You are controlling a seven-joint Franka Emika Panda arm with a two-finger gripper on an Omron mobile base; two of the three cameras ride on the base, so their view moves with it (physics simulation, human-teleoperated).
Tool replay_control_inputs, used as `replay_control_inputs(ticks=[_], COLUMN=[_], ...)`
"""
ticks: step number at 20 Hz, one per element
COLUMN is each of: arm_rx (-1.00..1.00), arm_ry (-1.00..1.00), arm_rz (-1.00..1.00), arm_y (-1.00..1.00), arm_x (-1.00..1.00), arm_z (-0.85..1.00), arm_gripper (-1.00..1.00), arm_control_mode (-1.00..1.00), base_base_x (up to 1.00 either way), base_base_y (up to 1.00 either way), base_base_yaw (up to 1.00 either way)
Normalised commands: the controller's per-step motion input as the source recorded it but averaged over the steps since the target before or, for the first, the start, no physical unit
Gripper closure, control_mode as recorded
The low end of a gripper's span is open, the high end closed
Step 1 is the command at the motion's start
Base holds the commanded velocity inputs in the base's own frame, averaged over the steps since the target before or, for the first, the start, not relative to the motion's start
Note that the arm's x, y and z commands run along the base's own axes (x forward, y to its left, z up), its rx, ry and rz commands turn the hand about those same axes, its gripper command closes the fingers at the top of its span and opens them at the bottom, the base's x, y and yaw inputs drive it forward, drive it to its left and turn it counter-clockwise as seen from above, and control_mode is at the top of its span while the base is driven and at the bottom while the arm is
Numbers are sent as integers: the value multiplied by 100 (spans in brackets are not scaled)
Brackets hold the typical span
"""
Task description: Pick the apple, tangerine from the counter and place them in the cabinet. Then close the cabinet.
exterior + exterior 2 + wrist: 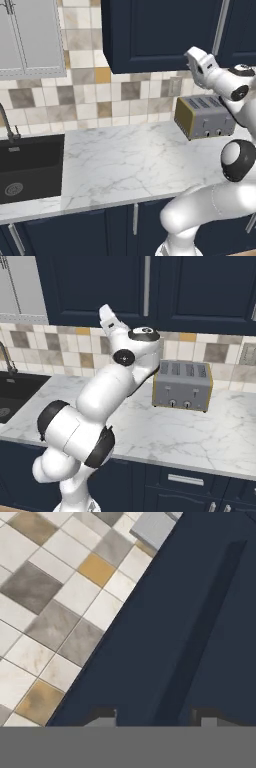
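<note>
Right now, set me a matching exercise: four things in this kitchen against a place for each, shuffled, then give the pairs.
Things:
1. toaster
2. sink
3. navy cabinet
4. grey cabinet

Places:
A. sunk into the counter at its left end
B. on the wall above the sink
C. standing on the counter against the tiled wall
D. on the wall above the toaster

Pairs: 1-C, 2-A, 3-D, 4-B
</note>
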Motion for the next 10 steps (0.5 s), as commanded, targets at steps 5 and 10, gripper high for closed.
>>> replay_control_inputs(ticks=[5,10], arm_rx=[-16,-19], arm_ry=[30,14], arm_rz=[28,32], arm_y=[0,0], arm_x=[-84,-100], arm_z=[29,16], arm_gripper=[-100,-100], arm_control_mode=[-100,-100], base_base_x=[0,0], base_base_y=[0,0], base_base_yaw=[0,0])
